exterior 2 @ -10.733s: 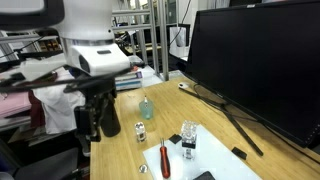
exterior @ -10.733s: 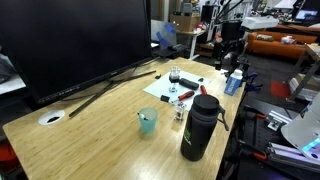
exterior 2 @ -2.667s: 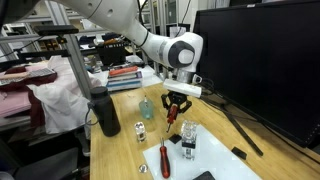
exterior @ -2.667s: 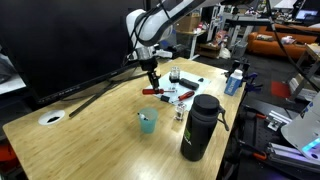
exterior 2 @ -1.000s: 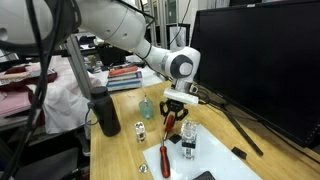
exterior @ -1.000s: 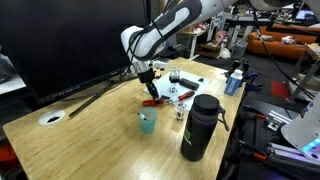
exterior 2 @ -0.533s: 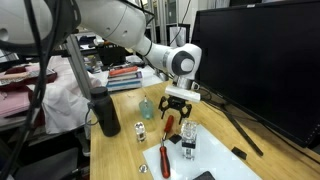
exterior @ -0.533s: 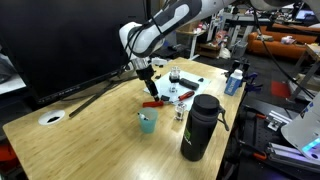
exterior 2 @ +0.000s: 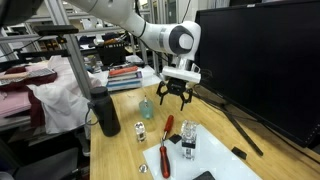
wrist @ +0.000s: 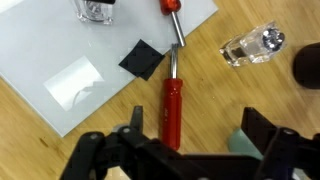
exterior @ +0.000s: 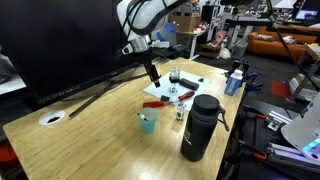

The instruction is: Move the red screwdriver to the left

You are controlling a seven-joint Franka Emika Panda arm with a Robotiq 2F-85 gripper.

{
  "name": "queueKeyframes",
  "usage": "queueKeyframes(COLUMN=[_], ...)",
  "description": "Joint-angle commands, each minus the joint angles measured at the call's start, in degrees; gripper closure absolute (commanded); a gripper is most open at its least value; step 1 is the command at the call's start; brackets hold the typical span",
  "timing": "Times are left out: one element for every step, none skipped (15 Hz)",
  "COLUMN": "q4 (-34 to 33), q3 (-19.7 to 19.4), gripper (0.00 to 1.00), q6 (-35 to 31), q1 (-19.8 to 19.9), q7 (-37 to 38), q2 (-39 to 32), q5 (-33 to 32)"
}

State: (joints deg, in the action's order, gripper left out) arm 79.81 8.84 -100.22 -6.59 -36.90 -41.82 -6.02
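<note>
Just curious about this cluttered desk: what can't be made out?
- Wrist view: second red-handled screwdriver and clear glass object, cut off by the top edge.
- Wrist view: black gripper, blurred, cut by the bottom edge.
- Exterior view: small clear item beside the tall black bottle, too small to identify.

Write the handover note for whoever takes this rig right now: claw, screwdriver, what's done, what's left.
Claw: open, empty, raised over the table.
Red screwdriver: lies flat right below the claw, with its handle on bare wood and its shaft reaching the edge of the white sheet.
A second red-handled screwdriver lies just beyond its tip, on the sheet; don't mix them up.
Done: it was carried in the claw seconds ago and is now set down and let go.
Left: check that the spot counts as far enough left. If so, probably only pull the arm clear.
</note>
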Motion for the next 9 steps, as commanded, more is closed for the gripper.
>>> queueKeyframes(q4=[7.7,9.2,10.0,5.3,6.6,7.7,8.3,8.6,8.8], q3=[1.5,1.6,1.8,1.2,1.2,1.2,1.1,1.1,1.1], gripper=[0.0,0.0,0.0,0.0,0.0,0.0,0.0,0.0,0.0], q6=[-1.3,-1.0,0.8,0.9,1.6,1.6,1.6,1.6,1.5], q1=[1.3,1.3,1.5,0.3,0.3,0.4,0.5,0.6,0.6], q7=[-0.1,0.2,0.4,0.2,0.2,0.2,0.2,0.2,0.2], q2=[7.9,10.0,11.5,7.6,9.3,10.3,10.6,10.6,10.6], q5=[1.4,1.7,2.9,1.2,1.7,2.0,2.0,2.0,2.0])
